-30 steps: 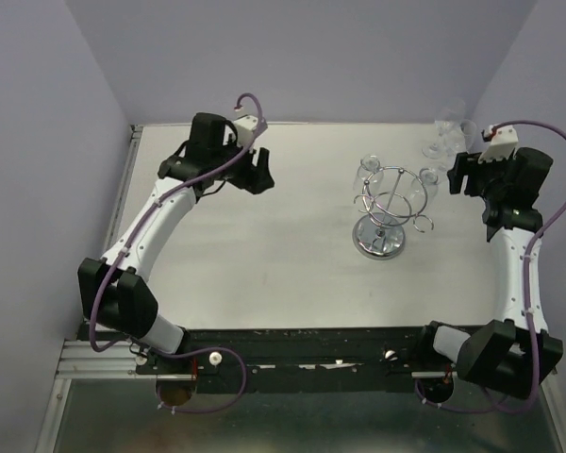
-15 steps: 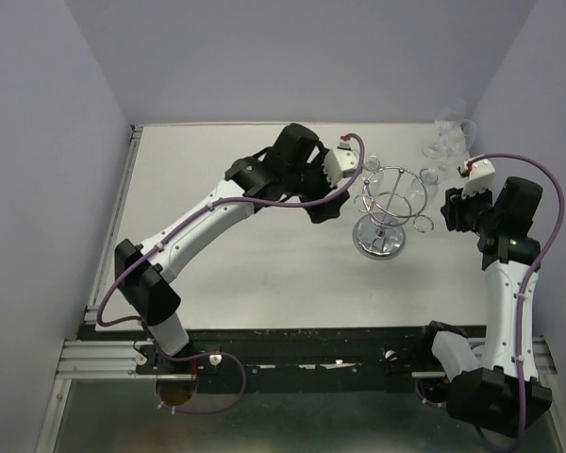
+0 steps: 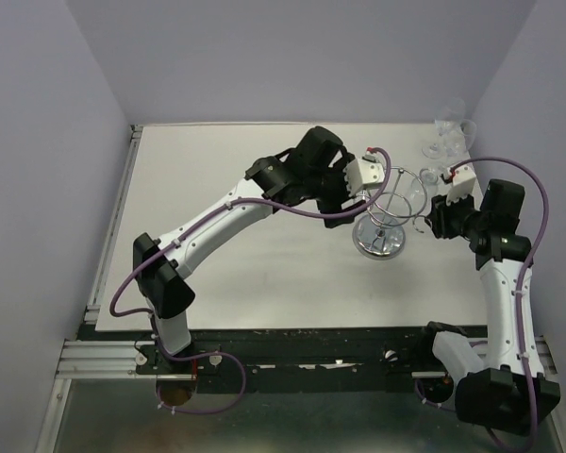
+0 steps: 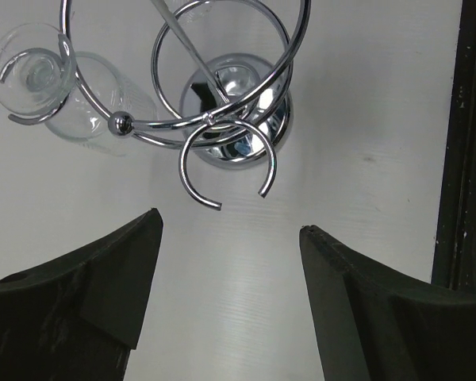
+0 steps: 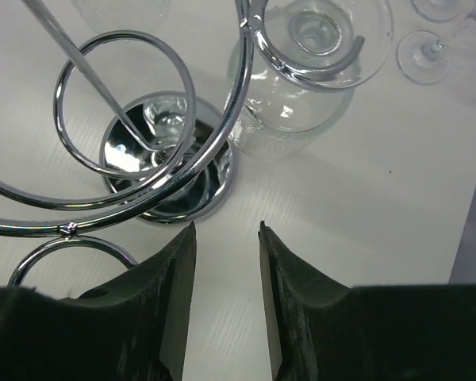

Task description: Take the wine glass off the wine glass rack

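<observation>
Rack: the wine glass rack (image 3: pixel 389 209) stands right of centre in the overhead view, its mirror-like round base on the bench (image 3: pixel 245 255), ring and curled hooks above it.
Glass on the right: 1 wine glass (image 5: pixel 309 59) hangs upside down from a hook, in the upper middle of the right wrist view, its foot resting on the curled wire.
Glass on the left: a 2nd wine glass (image 4: pixel 59 91) hangs the same way in the upper left of the left wrist view.
Spare glasses: more glasses (image 3: pixel 445 140) stand on the bench in the upper right corner of the overhead view, clear of the rack.
Left gripper: the left gripper (image 4: pixel 230 238) is spread wide with nothing between its fingers, facing an empty hook and the rack's base.
Right gripper: the right gripper (image 5: pixel 227 238) has its fingers drawn fairly near each other but holds nothing; the glass sits just beyond and above the tips.
Risk 1: the light rack may tip or slide if a finger catches the ring or a hook.
Risk 2: fingers this narrow may bump the bowl instead of straddling the stem, swinging the glass off its hook.
Risk 3: pulling the glass sideways instead of out along the hook's opening could jam the foot and drag the rack.
</observation>
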Robot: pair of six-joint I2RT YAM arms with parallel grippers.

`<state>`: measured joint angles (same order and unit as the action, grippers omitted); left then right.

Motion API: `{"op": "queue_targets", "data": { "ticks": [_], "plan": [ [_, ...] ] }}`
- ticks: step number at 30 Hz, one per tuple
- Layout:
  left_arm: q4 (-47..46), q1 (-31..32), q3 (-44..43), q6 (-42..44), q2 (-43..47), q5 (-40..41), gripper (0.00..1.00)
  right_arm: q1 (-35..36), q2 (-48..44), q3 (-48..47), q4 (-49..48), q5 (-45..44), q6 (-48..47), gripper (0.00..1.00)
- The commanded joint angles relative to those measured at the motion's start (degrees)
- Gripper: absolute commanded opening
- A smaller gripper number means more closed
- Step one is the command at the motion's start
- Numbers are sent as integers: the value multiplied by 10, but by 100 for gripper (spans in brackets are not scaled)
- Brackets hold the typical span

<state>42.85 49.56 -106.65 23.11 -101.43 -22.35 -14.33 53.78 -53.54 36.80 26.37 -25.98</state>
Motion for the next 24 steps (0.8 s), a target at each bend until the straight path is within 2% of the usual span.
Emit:
{"op": "queue_targets", "data": {
  "ticks": [1, 11, 24],
  "plan": [
    [-2, 6, -39, 10, -21, 40, 85, 18, -11, 19, 16, 15, 20, 45],
    [-44, 5, -50, 27, -41, 128, 86, 30, -24, 24, 32, 36, 49, 45],
    [-58, -12, -63, 49, -55, 144, 87, 33, -39, 32, 48, 57, 85, 45]
  ]
}}
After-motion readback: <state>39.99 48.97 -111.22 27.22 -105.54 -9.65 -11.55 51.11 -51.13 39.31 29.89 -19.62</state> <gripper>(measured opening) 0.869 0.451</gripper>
